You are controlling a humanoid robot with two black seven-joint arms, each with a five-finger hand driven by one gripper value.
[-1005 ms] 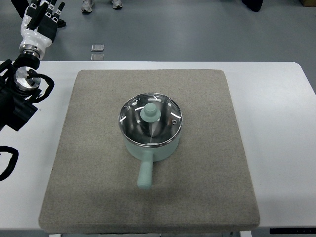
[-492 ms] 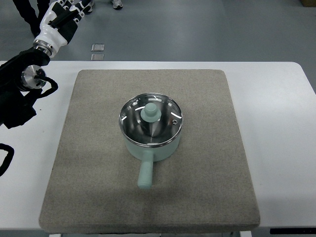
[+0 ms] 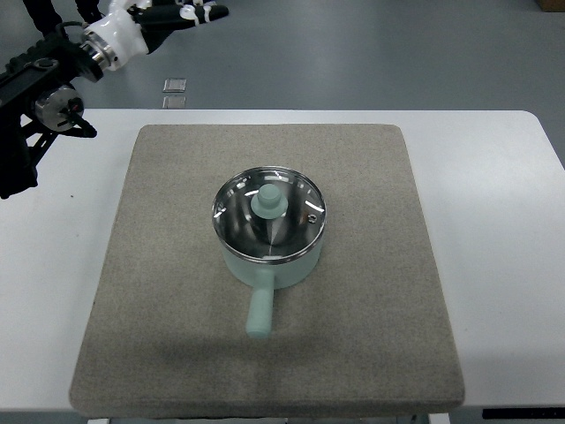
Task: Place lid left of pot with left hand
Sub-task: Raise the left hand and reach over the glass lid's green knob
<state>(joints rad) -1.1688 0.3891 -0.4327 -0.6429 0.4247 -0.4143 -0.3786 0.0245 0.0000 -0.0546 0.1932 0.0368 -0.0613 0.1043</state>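
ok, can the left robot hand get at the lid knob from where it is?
Probably yes. The left robot hand is raised off beyond the table's far left corner, holding nothing, and nothing stands between it and the lid, which sits on the pot, knob exposed.

Lidded pot (image 3: 269, 237) on grey mat (image 3: 371, 336), left hand (image 3: 168, 16) outstretched beyond table edge

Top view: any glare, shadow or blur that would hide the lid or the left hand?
Top view: the glass lid shows short white glints along its rim but stays readable, knob sharp; the pot casts a soft shadow on the mat; the left hand at the top edge looks slightly smeared.
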